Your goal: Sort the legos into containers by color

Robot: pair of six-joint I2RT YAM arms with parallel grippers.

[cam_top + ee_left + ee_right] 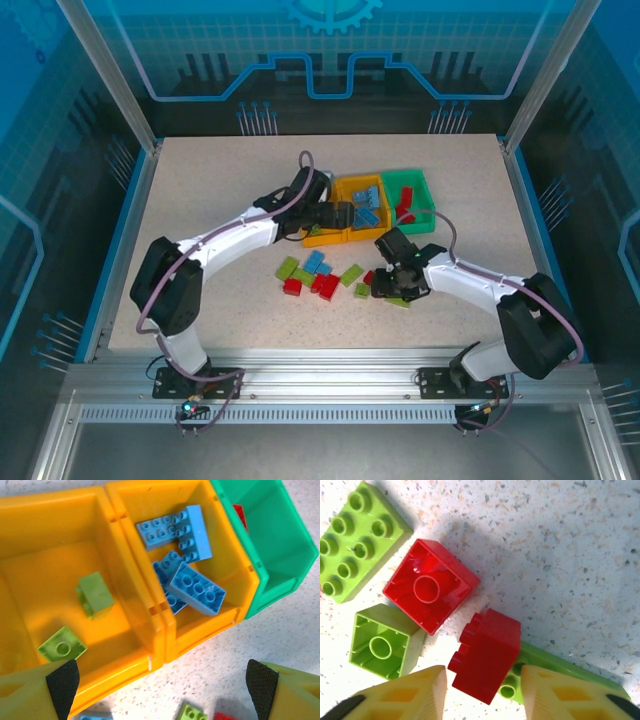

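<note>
Right gripper (482,676) closing on a red brick (487,650), which lies on its side, overlapping a long green brick (570,672) at one finger. Another red (430,585) and a small green (382,642) lie just past the tips. Left gripper (160,695) released, empty, hanging near the bins' front rim. Beyond it: left bin (30,545) holds two greens, middle bin (150,500) several blues, and the green bin (280,550) shows red. Judged about half done, with around ten loose legos (320,272) left on the table between the grippers. No writing or brand readable.
</note>
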